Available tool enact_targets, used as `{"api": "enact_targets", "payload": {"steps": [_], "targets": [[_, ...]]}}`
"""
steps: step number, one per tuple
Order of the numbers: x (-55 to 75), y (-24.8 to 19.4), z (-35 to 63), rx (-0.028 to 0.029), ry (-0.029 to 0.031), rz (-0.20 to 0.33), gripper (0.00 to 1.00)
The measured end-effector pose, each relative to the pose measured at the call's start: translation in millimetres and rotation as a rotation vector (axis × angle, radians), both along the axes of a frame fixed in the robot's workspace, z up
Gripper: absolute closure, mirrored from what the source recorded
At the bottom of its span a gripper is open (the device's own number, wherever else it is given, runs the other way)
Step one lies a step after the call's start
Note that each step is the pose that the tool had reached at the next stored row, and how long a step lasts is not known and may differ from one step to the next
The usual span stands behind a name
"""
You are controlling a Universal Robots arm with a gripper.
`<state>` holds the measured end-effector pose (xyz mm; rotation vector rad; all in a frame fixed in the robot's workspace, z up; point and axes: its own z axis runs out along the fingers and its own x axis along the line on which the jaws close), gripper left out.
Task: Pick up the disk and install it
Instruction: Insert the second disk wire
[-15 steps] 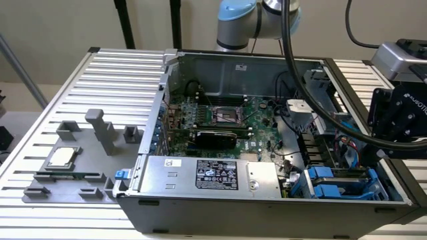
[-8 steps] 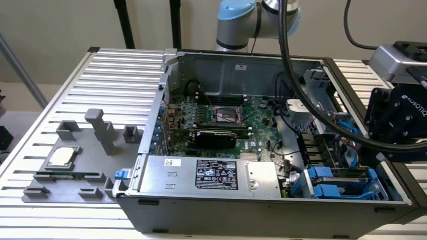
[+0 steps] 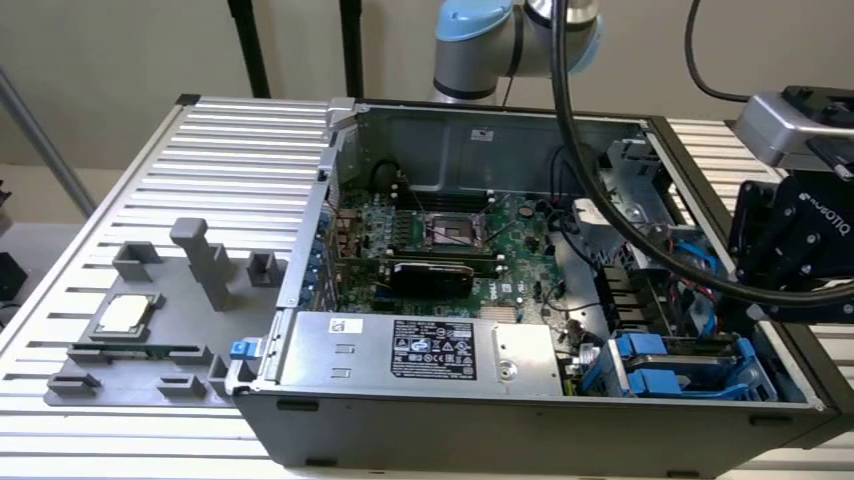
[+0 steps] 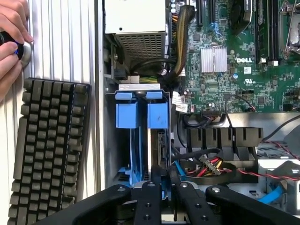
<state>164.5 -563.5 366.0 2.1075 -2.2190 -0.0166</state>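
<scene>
In the open computer case (image 3: 307, 250), the drive bay (image 3: 687, 365) holds two bright blue carriers standing on edge side by side. The wrist view shows their blue fronts (image 4: 140, 112), with the thin silver edge of the disk (image 4: 150, 145) between them inside the bay. My gripper (image 4: 164, 180) hangs just above the bay's open side, its black fingers (image 4: 152, 197) close together with nothing visible between them. In the exterior view the black gripper body (image 3: 794, 250) sits over the case's right end, above the bay.
The green motherboard (image 3: 454, 240) and the silver power supply (image 3: 414, 350) take up the rest of the case. Red and blue cables (image 4: 211, 166) lie beside the bay. A grey fixture holds a processor chip (image 3: 123, 315). Outside the case a person's hand (image 4: 11, 42) is beside a black keyboard (image 4: 47, 150).
</scene>
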Motion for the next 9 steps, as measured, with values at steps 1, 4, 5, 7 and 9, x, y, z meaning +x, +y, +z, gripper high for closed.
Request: {"api": "enact_targets", "payload": {"steps": [1, 4, 5, 7, 9], "targets": [[-0.4, 0.0, -0.1, 0.0000, 0.0000, 0.000, 1.00], [-5.3, 0.0, -0.1, 0.0008, -0.0008, 0.000, 1.00], [-8.6, -0.1, -0.1, 0.0022, -0.0019, 0.000, 1.00], [-15.0, -0.1, -0.1, 0.0045, -0.0040, 0.000, 1.00], [-21.1, -0.1, -0.1, 0.0073, -0.0065, 0.000, 1.00]]}}
